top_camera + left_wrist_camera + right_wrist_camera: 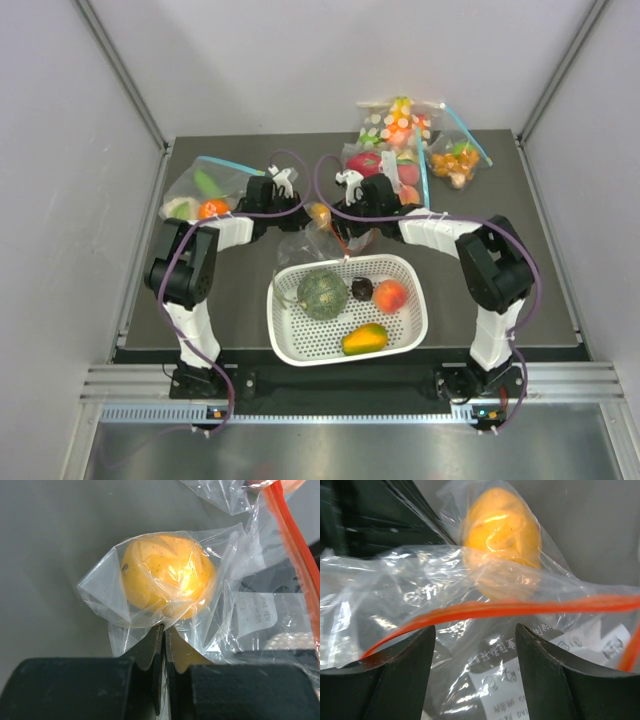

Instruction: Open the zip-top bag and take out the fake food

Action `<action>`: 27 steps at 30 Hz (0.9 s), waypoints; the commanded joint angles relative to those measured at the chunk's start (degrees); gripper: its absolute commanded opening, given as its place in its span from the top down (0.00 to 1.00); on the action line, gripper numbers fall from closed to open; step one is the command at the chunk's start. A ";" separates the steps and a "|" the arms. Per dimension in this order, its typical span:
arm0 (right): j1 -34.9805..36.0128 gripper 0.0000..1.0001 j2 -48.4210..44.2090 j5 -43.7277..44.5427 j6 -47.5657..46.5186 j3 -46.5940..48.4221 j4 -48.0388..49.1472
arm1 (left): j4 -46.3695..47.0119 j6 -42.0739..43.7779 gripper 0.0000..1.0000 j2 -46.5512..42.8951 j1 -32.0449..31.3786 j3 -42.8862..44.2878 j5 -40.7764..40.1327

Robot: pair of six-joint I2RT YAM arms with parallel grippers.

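1 small orange (167,575) sits in the zip-top bag (100,590), the left gripper (164,630) pinching its film, likely for tipping, the right gripper (474,630) spread wide near the zip strip (520,605)

zip-top bag (400,590) cut off at right edge, its printed label (507,680) seemingly too blurred to read

Count: 1 basket, 5 bags, over 5 pieces of toy produce, 2 arms.
1 white basket (300,335) holds 4 pieces: 1 melon (322,293), 1 dark piece (362,289), 1 peach (390,296), 1 mango (364,339). 1 orange (167,575) is in the 1 zip-top bag (100,592). There are 4 other filled clear bags (205,185) and 2 arms (190,270).
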 commanded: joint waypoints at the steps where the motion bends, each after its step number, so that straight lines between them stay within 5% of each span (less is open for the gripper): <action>1: 0.58 0.36 1.94 -0.62 -0.78 1.85 1.33 | 1.24 0.43 0.93 -2.03 -0.34 0.90 3.18; 7: 0.50 0.34 3.52 1.41 -0.60 1.67 2.91 | -0.34 1.57 0.87 -3.17 -0.25 1.08 2.84; 12: 0.41 0.33 4.84 1.85 0.01 1.67 5.02 | -3.41 4.11 0.53 -7.65 -0.08 0.90 -1.46; 15: 0.23 0.32 5.19 1.94 0.36 1.58 5.99 | -4.91 5.26 0.42 -9.76 0.63 1.16 -2.79; 27: -0.12 0.30 5.89 1.50 1.59 1.85 7.57 | 1.85 -1.15 0.34 -4.50 3.26 5.46 -4.55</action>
